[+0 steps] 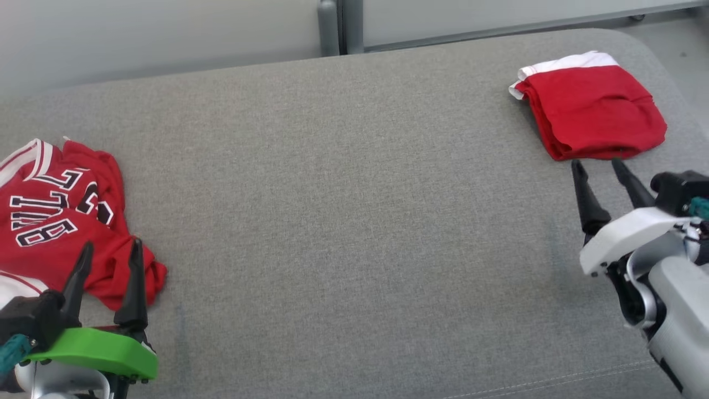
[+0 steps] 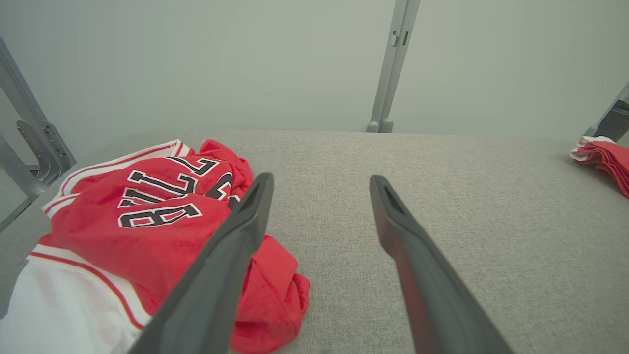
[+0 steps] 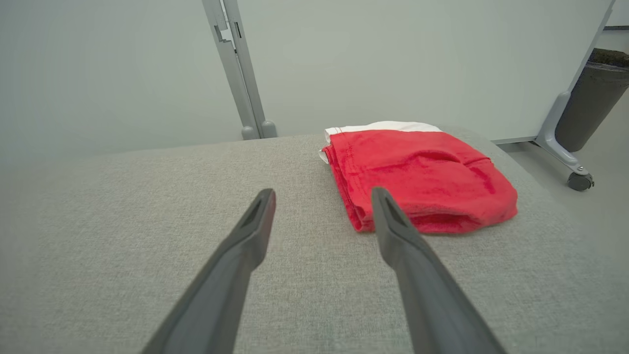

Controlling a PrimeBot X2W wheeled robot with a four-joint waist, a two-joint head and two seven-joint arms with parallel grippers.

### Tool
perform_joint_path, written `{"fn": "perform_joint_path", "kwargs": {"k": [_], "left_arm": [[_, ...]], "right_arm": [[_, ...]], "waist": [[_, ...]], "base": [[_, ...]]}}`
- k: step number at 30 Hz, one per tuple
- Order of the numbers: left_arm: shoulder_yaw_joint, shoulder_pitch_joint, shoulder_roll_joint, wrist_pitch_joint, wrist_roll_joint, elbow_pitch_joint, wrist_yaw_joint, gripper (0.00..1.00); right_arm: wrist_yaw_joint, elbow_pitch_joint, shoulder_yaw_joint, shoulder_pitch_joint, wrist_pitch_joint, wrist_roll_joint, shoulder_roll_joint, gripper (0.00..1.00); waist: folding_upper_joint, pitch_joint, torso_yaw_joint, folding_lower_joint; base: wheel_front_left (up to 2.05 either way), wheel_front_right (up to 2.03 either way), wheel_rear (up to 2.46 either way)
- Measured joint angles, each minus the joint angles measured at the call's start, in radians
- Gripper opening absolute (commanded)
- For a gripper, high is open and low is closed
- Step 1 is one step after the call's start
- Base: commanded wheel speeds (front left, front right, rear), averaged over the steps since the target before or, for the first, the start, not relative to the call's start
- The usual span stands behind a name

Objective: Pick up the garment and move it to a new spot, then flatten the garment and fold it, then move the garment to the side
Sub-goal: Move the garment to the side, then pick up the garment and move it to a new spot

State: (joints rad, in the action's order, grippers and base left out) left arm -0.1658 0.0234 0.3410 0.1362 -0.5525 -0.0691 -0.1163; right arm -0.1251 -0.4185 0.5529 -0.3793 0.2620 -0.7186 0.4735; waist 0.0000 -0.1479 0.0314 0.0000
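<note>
Grey cushion (image 1: 354, 210) runs the full width of the head view. Right wrist view adds a castor (image 3: 580, 181) on the floor beyond it. Crumpled jersey (image 1: 55, 221) at the left end: red, white trim, bunched; left wrist view shows the lettering up close. Folded garment (image 1: 592, 111) at the right end, red with a white band. Left gripper (image 1: 112, 245) spread, empty, at the jersey's near edge. Right gripper (image 1: 597, 163) spread, empty, just short of the folded garment.

The head view looks down from high over the near edge onto the grey fabric tabletop (image 1: 354, 194), spanning its full width. The left wrist view sits low and close, facing the back wall along the left fingers (image 2: 231, 265), beside the crumpled red jersey (image 2: 147, 221). The right wrist view, equally low, faces the folded red garment (image 3: 422, 182) along the right fingers (image 3: 241, 255). All three views share the grey post (image 2: 390, 69).
</note>
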Motion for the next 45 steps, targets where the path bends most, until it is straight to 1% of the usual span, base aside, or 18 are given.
{"fn": "perform_joint_path", "kwargs": {"k": [3,5,9,14,21,26,32,37,41,42,45], "left_arm": [[-0.006,0.029,-0.009,0.010,0.001,0.032,0.000,1.00],[-0.012,0.050,-0.009,0.011,0.004,0.049,0.000,1.00],[-0.019,0.087,-0.012,0.014,0.004,0.062,0.000,1.00],[-0.029,0.092,-0.016,0.016,0.001,0.063,0.000,1.00],[-0.026,0.101,-0.014,0.024,0.002,0.064,0.000,1.00],[-0.026,0.101,-0.014,0.032,0.001,0.065,0.001,1.00],[-0.031,0.101,-0.014,0.032,0.002,0.064,0.002,1.00],[-0.032,0.099,-0.014,0.032,0.004,0.061,0.002,1.00],[0.001,0.104,-0.016,0.051,0.004,0.059,0.002,1.00],[0.016,0.110,-0.016,0.054,0.004,0.057,0.002,1.00],[0.067,0.166,-0.026,0.069,0.004,0.053,0.000,1.00]], "right_arm": [[0.000,0.014,-0.011,0.064,0.000,0.020,-0.034,1.00],[0.000,0.027,-0.025,0.099,0.000,0.054,-0.049,1.00],[0.000,0.054,-0.063,0.146,0.000,0.090,-0.061,1.00],[0.000,0.083,-0.127,0.196,-0.003,0.145,-0.063,1.00],[0.000,0.117,-0.182,0.244,-0.003,0.201,-0.086,1.00],[0.000,0.134,-0.201,0.287,-0.003,0.234,-0.102,1.00],[0.000,0.159,-0.249,0.333,-0.003,0.260,-0.114,1.00],[0.000,0.192,-0.241,0.350,-0.003,0.291,-0.125,1.00],[0.002,0.216,-0.156,0.347,-0.003,0.311,-0.135,1.00],[0.006,0.219,-0.135,0.345,-0.004,0.318,-0.141,1.00],[0.040,0.221,-0.072,0.319,-0.021,0.344,-0.157,1.00]], "waist": [[0.0000,0.043,0.014,0.0000],[0.0000,0.072,0.022,0.0000],[0.0000,0.125,0.033,0.0000],[0.0000,0.171,0.038,-0.0001],[0.0000,0.189,0.032,0.0000],[0.0000,0.192,0.024,-0.0001],[0.0000,0.192,0.000,-0.0001],[0.0000,0.191,-0.039,0.0000],[0.0000,0.190,-0.084,0.0000],[0.0000,0.190,-0.096,0.0000],[0.0000,0.191,-0.135,-0.0001]], "base": [[0.00,0.00,0.00],[0.00,0.00,0.00],[0.00,0.00,0.00],[0.00,0.00,0.00],[0.00,0.00,0.00],[0.00,0.00,0.00],[0.00,0.00,0.00],[0.00,0.00,0.00],[0.00,0.00,0.00],[0.00,0.00,0.00],[0.00,0.00,0.00]]}}
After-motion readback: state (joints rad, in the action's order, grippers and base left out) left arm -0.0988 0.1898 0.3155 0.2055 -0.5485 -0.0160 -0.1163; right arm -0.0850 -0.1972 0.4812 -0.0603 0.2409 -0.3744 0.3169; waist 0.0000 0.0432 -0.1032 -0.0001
